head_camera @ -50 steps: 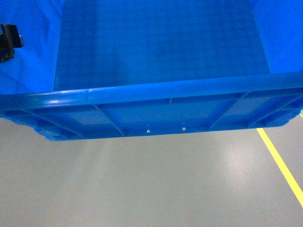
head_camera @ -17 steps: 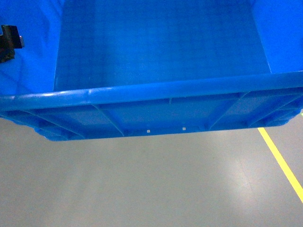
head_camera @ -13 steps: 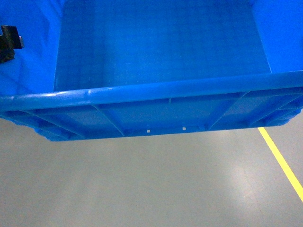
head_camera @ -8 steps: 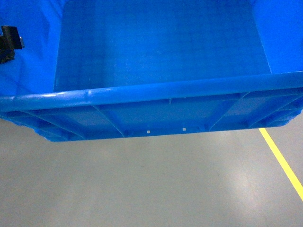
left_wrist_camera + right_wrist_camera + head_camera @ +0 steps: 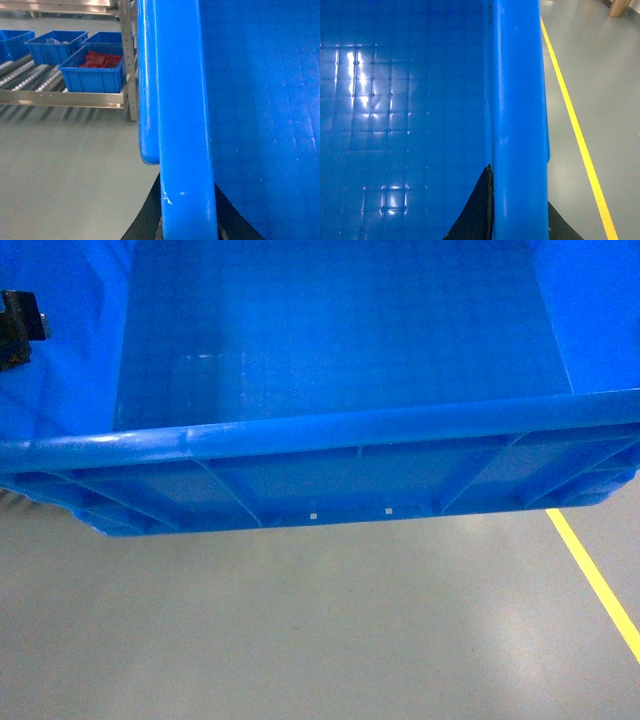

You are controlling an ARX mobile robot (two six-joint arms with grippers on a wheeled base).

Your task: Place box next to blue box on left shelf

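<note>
The box (image 5: 330, 340), a large bright blue crate with a grid floor, hangs above the grey floor and fills the top of the head view. My left gripper (image 5: 186, 202) is shut on its left rim (image 5: 182, 100), one black finger (image 5: 145, 220) on each side. My right gripper (image 5: 517, 200) is shut on the right rim (image 5: 517, 100) in the same way. The left shelf (image 5: 65, 98), with a steel lip and roller lanes, shows at the upper left of the left wrist view. A blue box (image 5: 95, 75) with red contents sits at its front.
Further small blue boxes (image 5: 52, 45) stand behind on the shelf, beside an upright steel post (image 5: 131, 60). A yellow floor line (image 5: 595, 580) runs along the right. Bare grey floor (image 5: 300, 630) lies under the crate.
The crate stays put in the head view, held as before. The yellow line has drifted slightly and a light reflection now shows on the crate's floor.
</note>
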